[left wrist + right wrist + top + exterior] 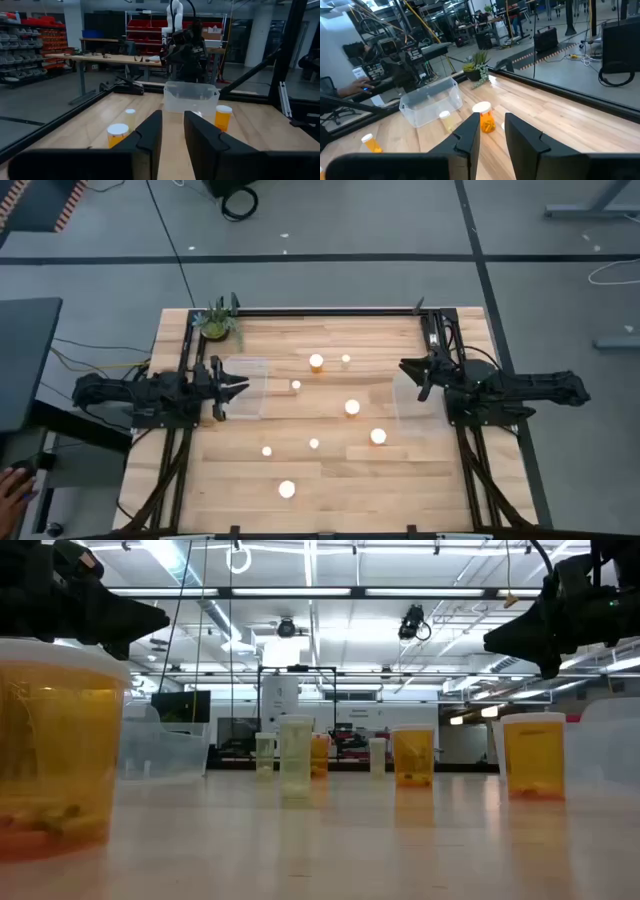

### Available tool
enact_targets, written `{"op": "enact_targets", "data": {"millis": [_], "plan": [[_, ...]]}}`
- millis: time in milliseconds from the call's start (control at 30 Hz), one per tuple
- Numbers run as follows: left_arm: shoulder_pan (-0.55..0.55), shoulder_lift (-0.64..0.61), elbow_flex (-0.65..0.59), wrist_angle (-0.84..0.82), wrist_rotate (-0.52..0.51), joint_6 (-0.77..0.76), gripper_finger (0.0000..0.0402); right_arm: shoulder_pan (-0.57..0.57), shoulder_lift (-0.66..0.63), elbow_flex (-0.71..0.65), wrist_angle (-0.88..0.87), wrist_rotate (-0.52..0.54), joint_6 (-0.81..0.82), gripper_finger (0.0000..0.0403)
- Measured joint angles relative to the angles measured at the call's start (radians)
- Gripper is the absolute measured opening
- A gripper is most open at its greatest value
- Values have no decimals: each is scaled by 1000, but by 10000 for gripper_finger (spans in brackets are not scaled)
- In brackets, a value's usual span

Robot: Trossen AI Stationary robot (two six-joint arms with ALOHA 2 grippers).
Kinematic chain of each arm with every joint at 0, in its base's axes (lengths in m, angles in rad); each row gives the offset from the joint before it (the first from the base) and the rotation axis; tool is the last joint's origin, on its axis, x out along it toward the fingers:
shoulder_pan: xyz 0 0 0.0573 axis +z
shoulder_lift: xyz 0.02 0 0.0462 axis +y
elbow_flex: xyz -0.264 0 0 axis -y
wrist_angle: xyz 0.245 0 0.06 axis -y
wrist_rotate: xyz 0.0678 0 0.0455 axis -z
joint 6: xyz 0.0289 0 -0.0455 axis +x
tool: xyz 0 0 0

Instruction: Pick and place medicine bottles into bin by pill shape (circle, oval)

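Watching eight medicine bottles [352,408] standing scattered across the middle of the desk [440,490], all upright with white caps up, so reaching from above or level from the side both looking workable; none lying in a bin yet.

Finding the left gripper [240,387] hanging above the left bin [250,363] at the desk's left side, fingers drawn close together and holding nothing; pointing toward the centre, with the small bottle [296,385] sitting almost straight ahead of it, just past the bin's inner wall; judging that the left arm's nearest pick.

Finding the right gripper [408,368] poised over the right bin [405,408], only part open and empty as well; facing back across the desk, with the large bottle [316,362] and its smaller neighbour [346,360] lying ahead of it on the far half; seeing that large bottle [484,118] dead centre past the fingers in the right wrist view, so calling it the natural target there, the neighbour being nearer but off the line.

Needing both grippers opening wider before any descent.

Noting good room: bottles standing well apart from one another, apart from that far pair sitting near each other, so risking a knock there; plant [217,322] tucked in the far left corner, out of the way; near-edge bottle [287,490] sitting alone, well apart from both arms and closest to the desk's front edge.

Not being able to read pill shapes from here.
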Motion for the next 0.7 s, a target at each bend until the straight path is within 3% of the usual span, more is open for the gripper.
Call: {"op": "enact_targets", "data": {"millis": [700], "plan": [[0, 0, 0, 0, 0, 0, 84, 0, 0, 0, 0, 0, 0, 97]]}}
